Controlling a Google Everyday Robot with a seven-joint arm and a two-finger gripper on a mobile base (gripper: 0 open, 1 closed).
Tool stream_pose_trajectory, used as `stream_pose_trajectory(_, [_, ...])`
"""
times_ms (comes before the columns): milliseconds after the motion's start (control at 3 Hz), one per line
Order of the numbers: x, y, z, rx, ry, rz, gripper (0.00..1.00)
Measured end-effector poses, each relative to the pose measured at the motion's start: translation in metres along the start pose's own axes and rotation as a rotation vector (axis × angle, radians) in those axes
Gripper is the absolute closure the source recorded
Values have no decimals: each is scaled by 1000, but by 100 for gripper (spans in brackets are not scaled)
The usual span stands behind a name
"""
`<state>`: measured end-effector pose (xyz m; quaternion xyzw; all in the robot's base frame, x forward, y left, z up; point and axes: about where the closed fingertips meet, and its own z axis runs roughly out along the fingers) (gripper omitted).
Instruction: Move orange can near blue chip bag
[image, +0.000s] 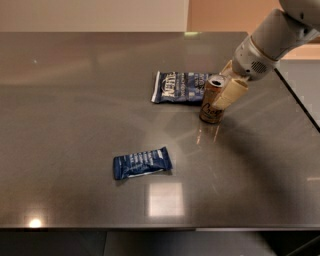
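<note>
1. Blue chip bag (180, 87): a flat dark navy foil packet with white lettering and crinkled ends. It lies flat on the desk.
2. Orange can (211, 105): a slim bronze-orange metal cylinder with dark cursive script and a silver top. It stands roughly upright just beside the bag's right end, on the near side. You cannot tell whether can and bag touch.
3. Your hand (218, 93): two cream, smooth, blunt fingers on a pale grey rounded arm (270, 42). It sits over the bag's right end, opening around the orange can. One finger (232, 92) runs down the can's right side and the other is behind the can.
4. Small dark blue bar-shaped wrapper (141, 163): glossy, with crimped ends. It lies well apart from the bag, nearer the front and to the left.
5. Desk (75, 100): a dark grey, smooth, glossy top showing light reflections. Its right edge runs diagonally to the right of the bag, beyond the can. You have open surface left of the bag, and between the bag and the wrapper.
</note>
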<state>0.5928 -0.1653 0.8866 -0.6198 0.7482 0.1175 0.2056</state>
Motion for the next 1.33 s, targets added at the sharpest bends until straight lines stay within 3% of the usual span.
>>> stream_pose_trajectory(667, [-6, -6, 4, 7, -24, -21, 13])
stream_pose_trajectory(1000, [-9, -9, 2, 8, -42, -26, 0])
stream_pose_trajectory(1333, [-9, -9, 2, 8, -42, -26, 0])
